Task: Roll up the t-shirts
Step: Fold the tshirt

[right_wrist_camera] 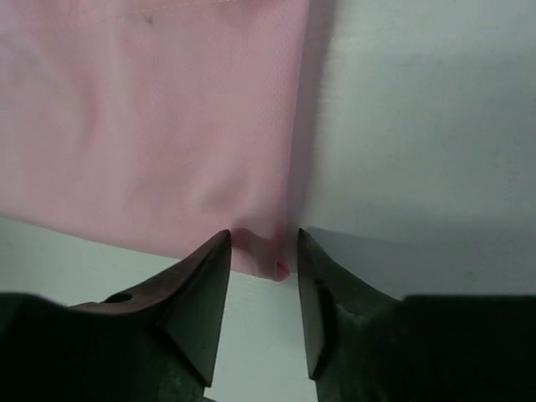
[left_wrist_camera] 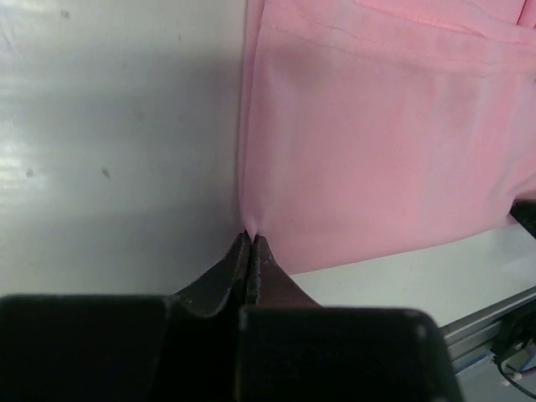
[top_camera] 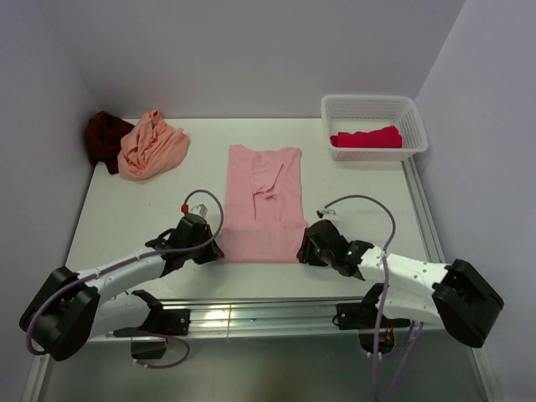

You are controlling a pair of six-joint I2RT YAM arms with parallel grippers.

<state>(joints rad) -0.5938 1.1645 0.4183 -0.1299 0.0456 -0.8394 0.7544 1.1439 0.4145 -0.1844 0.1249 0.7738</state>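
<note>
A: From above, where does the light pink t-shirt [top_camera: 264, 201] lie?

B: Flat in the middle of the table [top_camera: 134, 209], hem toward the arms. The jaws show from up there.

A: And the wrist views?

B: The left tool [left_wrist_camera: 251, 243] is pinched together on the near-left hem corner. The right tool [right_wrist_camera: 264, 243] has its jaws apart, straddling the near-right corner.

A: What shows only from overhead?

B: The peach-orange t-shirt [top_camera: 152, 144] and the dark maroon t-shirt [top_camera: 105, 138] are heaped far left. The crimson-pink t-shirt [top_camera: 366, 137] lies in the white lattice basket [top_camera: 373, 109], far right.
</note>
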